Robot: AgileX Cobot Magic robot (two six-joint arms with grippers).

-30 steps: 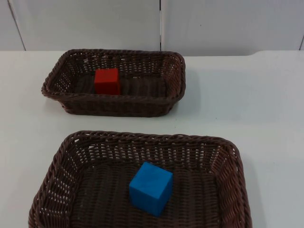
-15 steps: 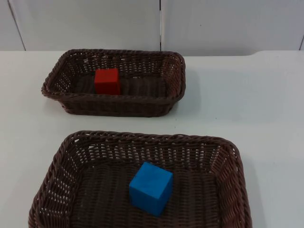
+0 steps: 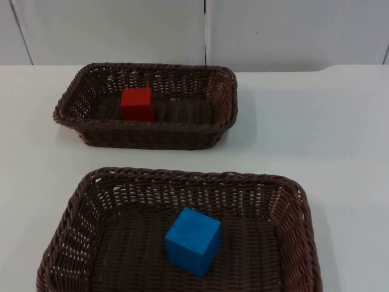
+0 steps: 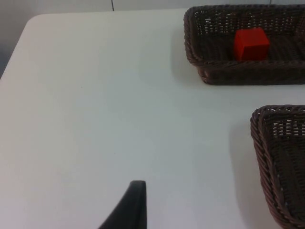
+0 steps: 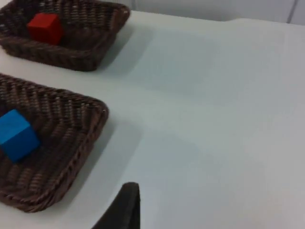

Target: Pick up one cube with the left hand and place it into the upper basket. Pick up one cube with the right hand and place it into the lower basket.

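Note:
A red cube (image 3: 137,104) lies in the upper wicker basket (image 3: 230,91), toward its left end. A blue cube (image 3: 192,241) rests, turned slightly, on the floor of the lower basket (image 3: 301,210). My left gripper (image 4: 136,210) waits over bare table well left of both baskets; from there I see the red cube (image 4: 251,44) in the upper basket (image 4: 238,76) and a corner of the lower basket (image 4: 259,138). My right gripper (image 5: 126,210) moves over bare table right of the lower basket (image 5: 90,133), with the blue cube (image 5: 16,135) and the red cube (image 5: 45,27) beyond it.
The white table (image 3: 316,134) stretches wide to the right of both baskets and along their left side. A grey partition wall (image 3: 121,30) closes off the far edge. The table's rounded left corner (image 4: 33,21) appears in the left wrist view.

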